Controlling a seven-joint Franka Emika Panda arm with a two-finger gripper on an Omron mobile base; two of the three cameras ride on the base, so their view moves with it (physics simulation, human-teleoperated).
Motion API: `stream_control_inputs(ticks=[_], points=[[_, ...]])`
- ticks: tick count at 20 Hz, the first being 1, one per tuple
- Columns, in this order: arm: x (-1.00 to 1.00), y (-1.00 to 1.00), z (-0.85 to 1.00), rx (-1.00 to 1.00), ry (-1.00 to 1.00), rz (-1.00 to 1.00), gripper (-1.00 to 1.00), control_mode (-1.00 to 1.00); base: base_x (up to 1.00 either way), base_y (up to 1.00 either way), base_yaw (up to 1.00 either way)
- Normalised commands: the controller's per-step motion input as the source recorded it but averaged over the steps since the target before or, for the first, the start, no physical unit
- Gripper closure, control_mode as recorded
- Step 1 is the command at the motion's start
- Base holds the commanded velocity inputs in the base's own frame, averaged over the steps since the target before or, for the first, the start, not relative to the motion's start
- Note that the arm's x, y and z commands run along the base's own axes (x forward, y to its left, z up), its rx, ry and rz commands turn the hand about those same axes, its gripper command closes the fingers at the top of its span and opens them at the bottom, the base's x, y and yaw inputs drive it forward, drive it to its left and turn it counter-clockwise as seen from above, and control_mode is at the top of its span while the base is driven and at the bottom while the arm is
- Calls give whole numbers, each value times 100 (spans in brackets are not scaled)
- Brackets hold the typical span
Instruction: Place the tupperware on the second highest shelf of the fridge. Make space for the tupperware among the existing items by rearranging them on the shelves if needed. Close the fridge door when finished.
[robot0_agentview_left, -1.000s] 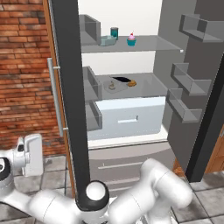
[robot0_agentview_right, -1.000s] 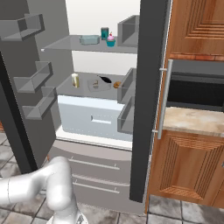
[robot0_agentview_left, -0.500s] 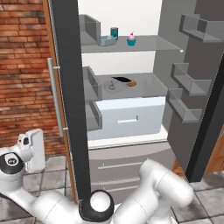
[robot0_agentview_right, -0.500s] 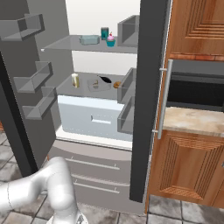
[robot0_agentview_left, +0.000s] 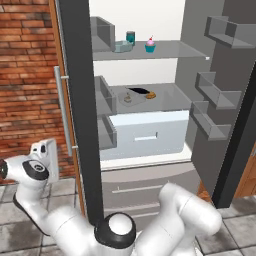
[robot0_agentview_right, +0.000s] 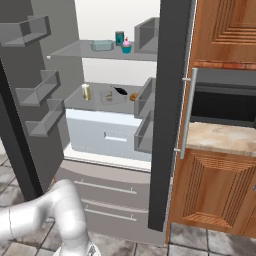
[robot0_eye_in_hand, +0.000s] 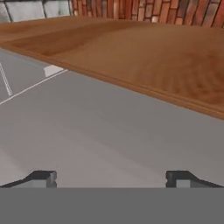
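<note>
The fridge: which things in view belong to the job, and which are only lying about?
Belong to the job: tupperware, second highest shelf, fridge, and the cupcake and can, which may need shifting.
Only lying about: brick wall, oven, wooden cabinets.

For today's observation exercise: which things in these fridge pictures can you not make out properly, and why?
- Items on the second highest shelf, left base view: partly hidden behind the door bin.
- Pale block, right base view: too small to identify.
- Pincer, hand view: mostly out of view.
</note>
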Motion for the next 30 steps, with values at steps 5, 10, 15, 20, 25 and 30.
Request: stream_control_inputs(ticks=[5, 10, 15, 20, 25, 30], points=[[50, 12, 0, 0, 16, -1, -100, -100, 0, 0, 0], [16, -20, 0, 0, 17, -18, -100, -100, 0, 0, 0], [-34, -93, 0, 1, 8, -40, -100, -100, 0, 0, 0], [-46, -100, 0, 6, 0, -40, -100, -100, 0, 0, 0], [-21, -100, 1, 7, 0, -33, -100, -100, 0, 0, 0], [13, -94, 13, 6, 0, -20, -100, -100, 0, 0, 0]])
